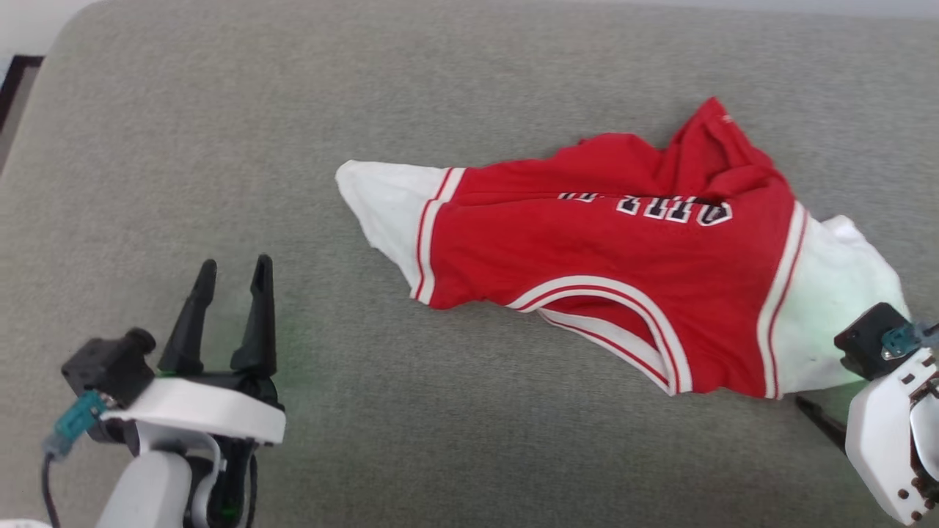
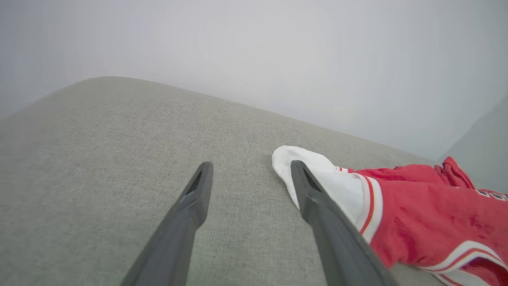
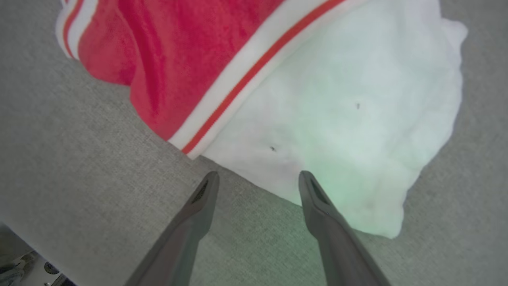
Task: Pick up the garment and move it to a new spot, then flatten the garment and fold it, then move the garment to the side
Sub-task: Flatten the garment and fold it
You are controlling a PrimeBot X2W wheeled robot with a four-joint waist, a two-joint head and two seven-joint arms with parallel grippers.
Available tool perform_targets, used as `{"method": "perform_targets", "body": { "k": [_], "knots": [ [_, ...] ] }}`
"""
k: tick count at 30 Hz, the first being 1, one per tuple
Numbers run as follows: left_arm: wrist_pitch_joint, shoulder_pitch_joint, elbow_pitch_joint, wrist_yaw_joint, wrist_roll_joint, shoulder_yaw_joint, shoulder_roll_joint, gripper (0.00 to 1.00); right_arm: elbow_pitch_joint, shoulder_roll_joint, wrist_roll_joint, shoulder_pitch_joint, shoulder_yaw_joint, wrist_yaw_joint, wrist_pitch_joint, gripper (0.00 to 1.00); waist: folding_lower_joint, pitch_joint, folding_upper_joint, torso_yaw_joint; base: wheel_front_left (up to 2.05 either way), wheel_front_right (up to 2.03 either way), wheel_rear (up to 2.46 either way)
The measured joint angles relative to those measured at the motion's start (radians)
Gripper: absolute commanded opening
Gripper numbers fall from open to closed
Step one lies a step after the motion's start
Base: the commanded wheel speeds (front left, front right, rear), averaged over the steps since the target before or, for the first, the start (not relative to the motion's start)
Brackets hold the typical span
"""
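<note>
The garment (image 1: pixel 609 257), a red jersey with white sleeves, striped trim and black lettering, lies crumpled right of centre on the grey cushion (image 1: pixel 220 147). My left gripper (image 1: pixel 231 273) stands open at the lower left, well apart from the left white sleeve (image 2: pixel 333 182). In the left wrist view its fingers (image 2: pixel 198 190) frame bare fabric beside that sleeve. My right gripper (image 3: pixel 258 176) hovers open over the lower edge of the right white sleeve (image 3: pixel 357 111), holding nothing. In the head view its wrist housing (image 1: pixel 891 411) covers most of its fingers.
The grey cushion's left edge (image 1: pixel 29 125) curves down beside a dark strip of floor. A pale wall (image 2: pixel 278 47) rises behind the cushion. A bit of floor with clutter (image 3: pixel 24 270) shows past the near edge.
</note>
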Motion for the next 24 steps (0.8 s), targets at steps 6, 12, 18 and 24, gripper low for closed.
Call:
{"method": "perform_targets", "body": {
  "k": [6, 12, 18, 24],
  "knots": [
    [0.000, 0.035, 0.005, -0.057, 0.134, 0.093, -0.097, 1.00, 0.041, -0.031, 0.002, -0.029, 0.043, 0.001, -0.009, 1.00, 0.0000, 0.028, 0.0000, 0.043, 0.00, 0.00, 0.00],
    [0.000, 0.036, 0.014, -0.087, 0.183, 0.148, -0.155, 1.00, 0.083, -0.033, -0.001, -0.058, 0.060, 0.005, -0.022, 0.18, 0.0000, 0.053, 0.0000, 0.060, 0.00, 0.00, 0.00],
    [0.000, 0.014, -0.004, -0.095, 0.218, 0.165, -0.131, 1.00, 0.115, -0.003, -0.012, -0.078, 0.045, 0.004, -0.045, 0.00, 0.0000, 0.062, 0.0000, 0.048, 0.00, 0.00, 0.00],
    [0.013, -0.078, -0.023, -0.096, 0.202, -0.003, 0.061, 1.00, 0.123, 0.025, -0.020, -0.078, 0.025, 0.004, -0.053, 0.00, 0.0000, 0.060, 0.0000, 0.026, 0.00, 0.00, 0.00]
  ]
}}
